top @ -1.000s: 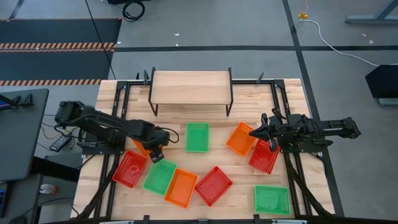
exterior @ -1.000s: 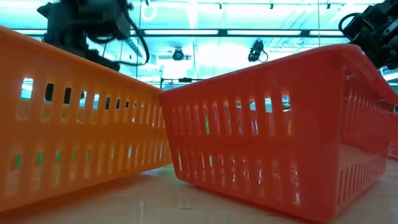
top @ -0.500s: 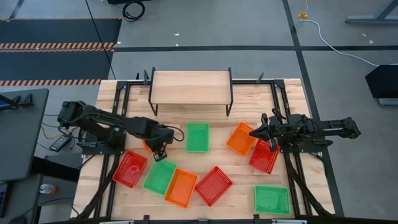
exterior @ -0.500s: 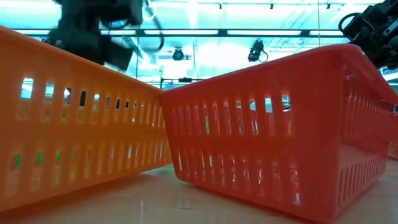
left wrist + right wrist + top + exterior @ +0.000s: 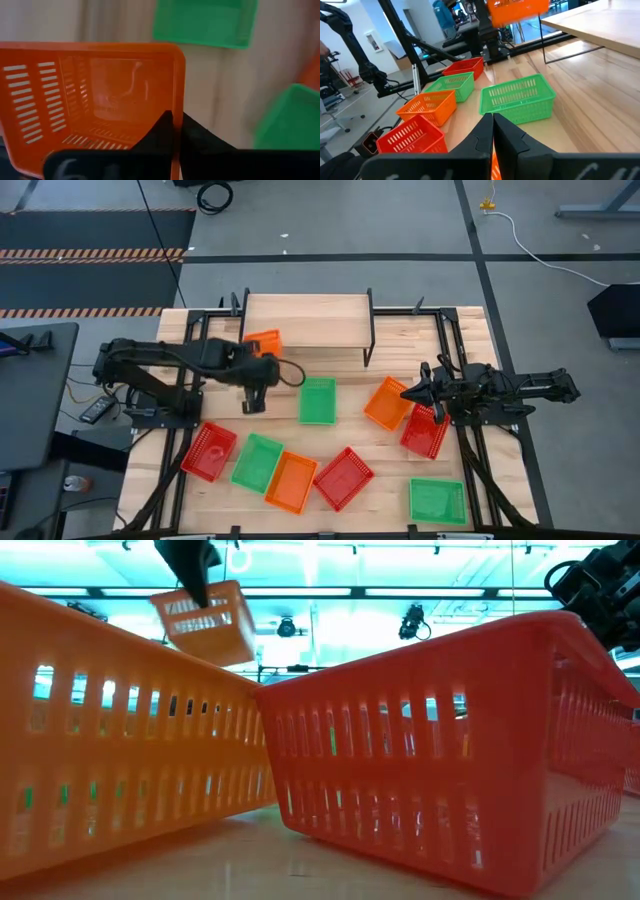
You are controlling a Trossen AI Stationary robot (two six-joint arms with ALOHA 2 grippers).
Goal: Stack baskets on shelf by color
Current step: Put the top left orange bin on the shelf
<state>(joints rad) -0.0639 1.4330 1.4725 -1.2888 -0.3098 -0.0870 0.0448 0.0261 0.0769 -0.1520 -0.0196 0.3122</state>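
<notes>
Left end effector [image 5: 252,372]: clenched on the rim of an orange mesh-walled plastic basket [image 5: 263,342], which it holds in the air, clear of the table.
Carried basket: tilted, hanging just in front of the left part of the low light-wood shelf on thin black legs [image 5: 306,318]; no basket lies on the shelf top.
Nearest neighbour: a green mesh basket [image 5: 318,400] flat on the wooden table [image 5: 380,455], just to the right of the left end effector.
Cluster below the left end effector: a red basket [image 5: 208,451], a second green basket [image 5: 257,463], a second orange basket [image 5: 291,481] and a second red basket [image 5: 343,477], side by side in an arc.
Right end effector [image 5: 408,393]: closed and empty, above a third orange basket [image 5: 387,402] that rests on the table.
Beside the right end effector: a third red basket [image 5: 425,431] partly under the arm; a third green basket [image 5: 437,501] nearer the front edge.
</notes>
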